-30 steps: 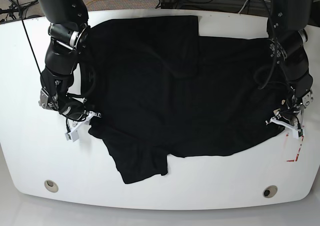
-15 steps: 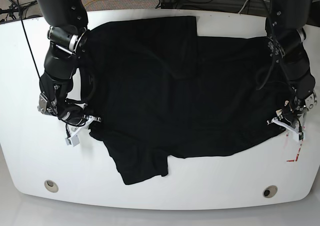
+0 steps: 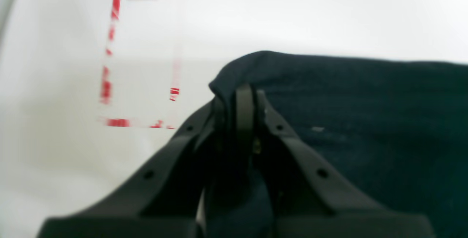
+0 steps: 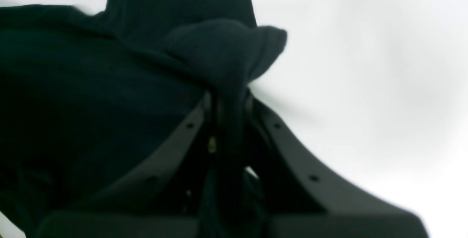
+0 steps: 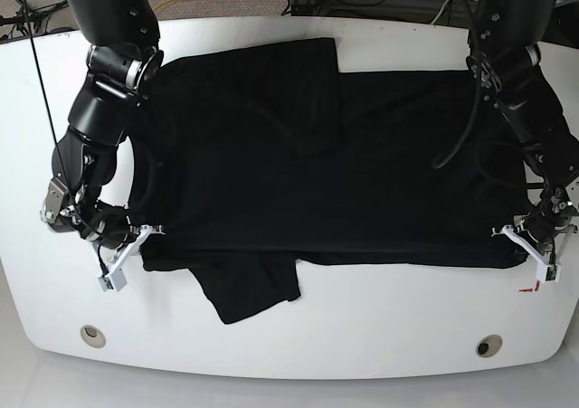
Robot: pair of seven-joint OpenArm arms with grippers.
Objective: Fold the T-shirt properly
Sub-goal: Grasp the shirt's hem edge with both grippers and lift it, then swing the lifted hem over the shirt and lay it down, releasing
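The black T-shirt [image 5: 317, 155] lies spread across the white table [image 5: 380, 336], its near edge drawn into a taut straight line. My left gripper [image 5: 529, 254] is shut on the T-shirt's near right corner [image 3: 241, 73]; the cloth bunches between the fingers [image 3: 244, 106]. On the other side, my right gripper [image 5: 127, 250] is shut on the near left corner, with a fold of fabric [image 4: 226, 48] pinched in its jaws. One sleeve [image 5: 249, 290] sticks out toward the front edge.
Red tape marks [image 3: 109, 66] sit on the table just beyond the left gripper, near the right edge. Two round holes [image 5: 90, 334] [image 5: 488, 346] lie near the table's front edge. Cables run on the floor behind the table.
Both grippers have moved toward the front edge and apart, pulling the T-shirt's near edge straight. The right gripper closed on the cloth. The shirt shifted toward the front.
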